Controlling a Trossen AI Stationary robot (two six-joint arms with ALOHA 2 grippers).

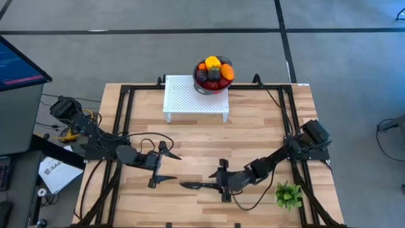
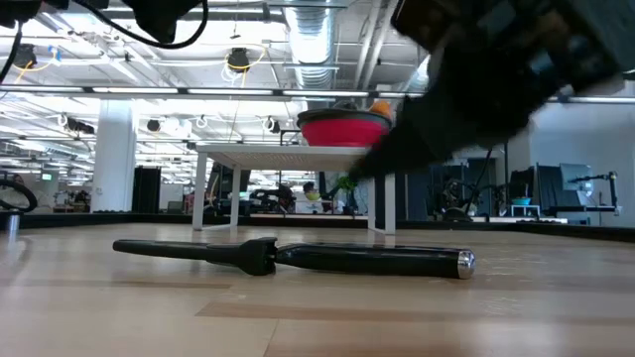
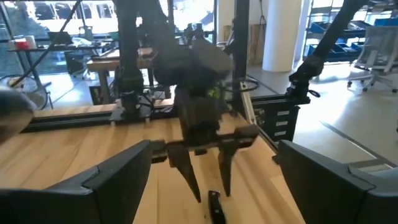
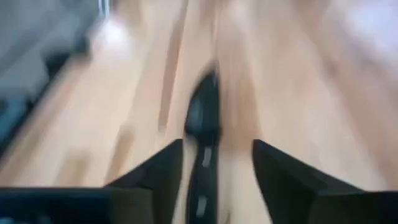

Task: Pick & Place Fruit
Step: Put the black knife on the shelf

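Wood surface (image 1: 253,136) carried a white perforated stand (image 1: 195,96); on it, a red bowl (image 1: 204,87) held the fruit (image 1: 214,70). Right gripper (image 1: 223,181) straddled the black-handled knife (image 1: 197,185), jaws parted, not gripping. Left gripper (image 1: 166,166) waited beside it, jaws released.

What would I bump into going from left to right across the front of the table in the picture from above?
Left gripper → knife → right gripper → green plant sprig.

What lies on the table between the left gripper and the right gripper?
In the high view, the knife lies on the wood between the left gripper and the right gripper, its handle end between the right gripper's open fingers.
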